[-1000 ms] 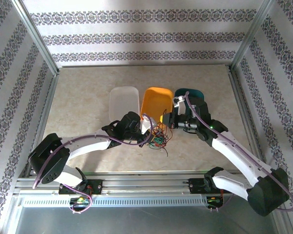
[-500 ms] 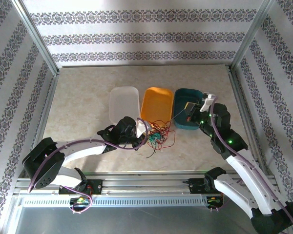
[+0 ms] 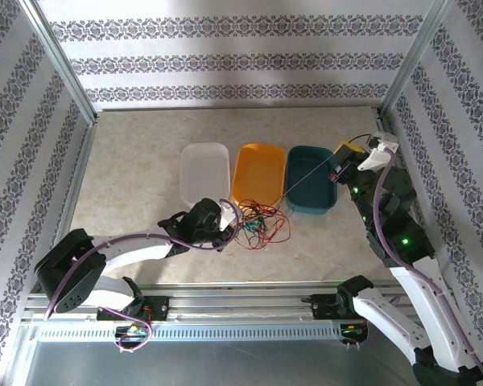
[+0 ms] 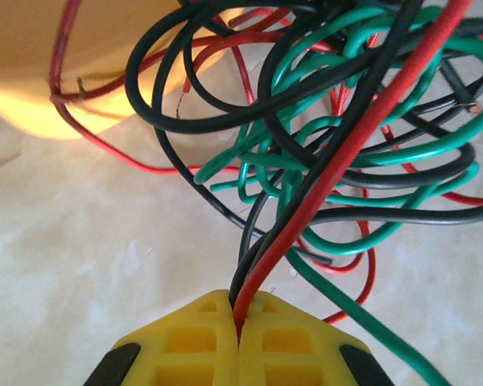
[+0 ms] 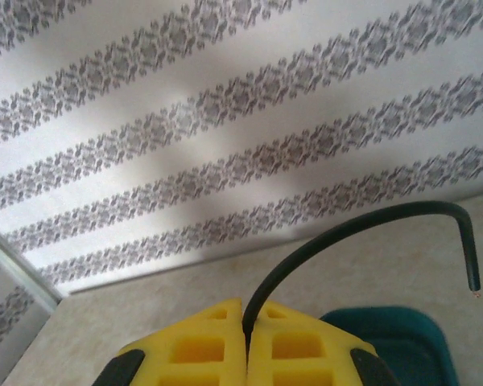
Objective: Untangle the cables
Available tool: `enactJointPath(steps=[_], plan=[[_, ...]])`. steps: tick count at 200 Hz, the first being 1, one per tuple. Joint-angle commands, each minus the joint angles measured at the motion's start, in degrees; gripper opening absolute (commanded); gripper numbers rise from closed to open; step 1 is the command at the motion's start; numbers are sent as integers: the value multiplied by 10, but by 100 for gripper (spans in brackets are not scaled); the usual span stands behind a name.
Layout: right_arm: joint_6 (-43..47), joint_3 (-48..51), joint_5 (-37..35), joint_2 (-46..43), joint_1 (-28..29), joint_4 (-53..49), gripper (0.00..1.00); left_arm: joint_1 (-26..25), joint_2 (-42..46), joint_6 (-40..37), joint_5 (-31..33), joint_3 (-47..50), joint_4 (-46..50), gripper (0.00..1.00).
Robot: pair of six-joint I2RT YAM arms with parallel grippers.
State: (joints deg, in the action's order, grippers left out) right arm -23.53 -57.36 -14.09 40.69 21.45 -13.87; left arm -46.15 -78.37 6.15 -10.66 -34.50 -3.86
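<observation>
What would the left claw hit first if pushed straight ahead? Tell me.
Likely the tangle of thin red, green and black wires right ahead of the left claw; the orange plastic tray lies beyond.

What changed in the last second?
The right tool, gripping a dark cable, swung right and away from the tangle, pulling that cable taut across the teal tray. The left tool stayed clamped on the tangle, easing slightly left and lower. White tray and orange tray unmoved.
</observation>
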Motion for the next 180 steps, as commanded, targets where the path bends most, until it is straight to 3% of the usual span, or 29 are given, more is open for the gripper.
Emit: enactJointPath(steps=[1, 35, 54, 69, 100, 118, 180], plan=[[40, -29, -81, -14, -10, 60, 1, -6, 17, 29, 49, 20, 44, 0], [76, -40, -162, -22, -17, 78, 0, -6, 33, 43, 90, 38, 43, 0], [90, -60, -154, -16, -40, 81, 0, -6, 33, 46, 109, 43, 43, 0], [87, -81, -96, -4, -69, 78, 0, -6, 28, 47, 123, 45, 42, 0], [46, -147, 96, 67, -131, 32, 0, -6, 22, 47, 115, 46, 22, 0], [38, -172, 145, 111, -139, 23, 0, -6, 27, 44, 104, 48, 0, 0], [124, -175, 75, 191, -139, 25, 0, -7, 38, 34, 102, 48, -20, 0]])
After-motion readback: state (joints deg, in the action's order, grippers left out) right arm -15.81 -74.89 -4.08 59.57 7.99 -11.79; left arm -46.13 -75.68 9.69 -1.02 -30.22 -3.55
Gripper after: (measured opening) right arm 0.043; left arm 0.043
